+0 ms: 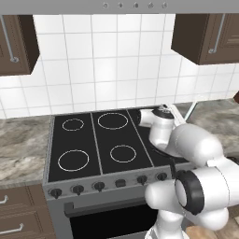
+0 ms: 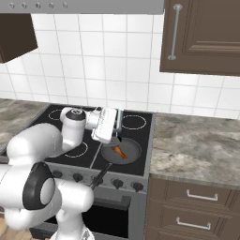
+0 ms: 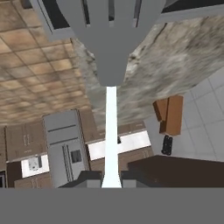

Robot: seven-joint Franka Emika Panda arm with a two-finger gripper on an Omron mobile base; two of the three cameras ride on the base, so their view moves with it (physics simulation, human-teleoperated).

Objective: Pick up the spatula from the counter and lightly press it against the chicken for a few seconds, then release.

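The pincer (image 3: 111, 180) is narrow, clamped on the white handle of the spatula (image 3: 110, 48). The handle runs straight out from between the finger tips to a grey slotted blade. The spatula is off the table (image 2: 197, 145), carried over the right side of the stove (image 1: 100, 140). In the right base view the hand hangs just behind and above the pan (image 2: 133, 149) on the front right burner. The orange chicken (image 2: 120, 152) lies in the pan. I cannot tell whether the blade touches it.
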